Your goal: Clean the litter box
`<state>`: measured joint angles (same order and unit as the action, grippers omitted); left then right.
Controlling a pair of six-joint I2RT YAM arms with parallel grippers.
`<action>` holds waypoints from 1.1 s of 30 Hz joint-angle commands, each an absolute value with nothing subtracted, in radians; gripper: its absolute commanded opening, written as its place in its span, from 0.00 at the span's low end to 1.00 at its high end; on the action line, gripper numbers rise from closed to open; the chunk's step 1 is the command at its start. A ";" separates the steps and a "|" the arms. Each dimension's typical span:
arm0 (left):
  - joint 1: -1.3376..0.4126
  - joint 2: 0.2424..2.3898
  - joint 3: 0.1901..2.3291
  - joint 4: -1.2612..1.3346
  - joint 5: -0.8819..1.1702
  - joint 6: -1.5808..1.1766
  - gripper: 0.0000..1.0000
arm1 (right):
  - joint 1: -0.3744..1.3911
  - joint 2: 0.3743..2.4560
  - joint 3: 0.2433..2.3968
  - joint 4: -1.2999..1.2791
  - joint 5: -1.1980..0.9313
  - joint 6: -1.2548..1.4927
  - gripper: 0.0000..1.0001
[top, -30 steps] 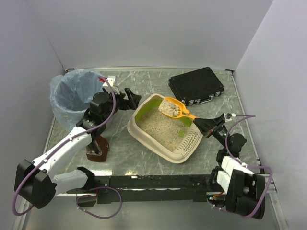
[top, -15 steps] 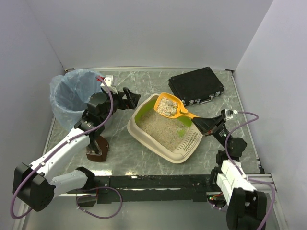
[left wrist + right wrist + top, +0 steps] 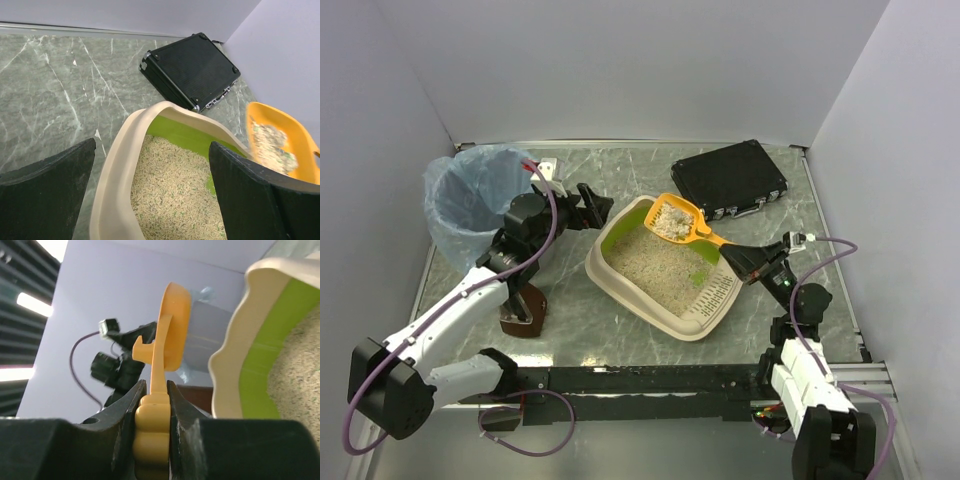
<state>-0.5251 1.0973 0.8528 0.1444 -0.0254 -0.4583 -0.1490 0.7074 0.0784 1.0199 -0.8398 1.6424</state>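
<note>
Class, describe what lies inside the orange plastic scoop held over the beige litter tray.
In the orange plastic scoop sits a heap of pale clumped granules. The heap covers the scoop's floor, so anything under it cannot be seen.

Beige litter box (image 3: pixel 603 268), lime-green inside; orange scoop (image 3: pixel 675 220); black case (image 3: pixel 730 180); blue bag (image 3: pixel 470 200); grey veined table (image 3: pixel 620 180).

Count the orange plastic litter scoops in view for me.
1: the orange plastic scoop, loaded with granules, gripped by the right gripper over the far end of the beige plastic litter box. Another could be hidden behind the arms.
</note>
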 commanded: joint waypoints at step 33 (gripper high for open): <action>-0.526 1.167 0.868 0.152 0.009 -0.460 0.97 | -0.127 0.609 0.143 0.599 -0.754 1.277 0.00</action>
<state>-0.5251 1.1545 0.8528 0.1295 -0.0219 -0.4614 -0.1188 0.6472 0.1177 0.6224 -0.7746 1.3327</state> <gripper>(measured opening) 0.972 0.274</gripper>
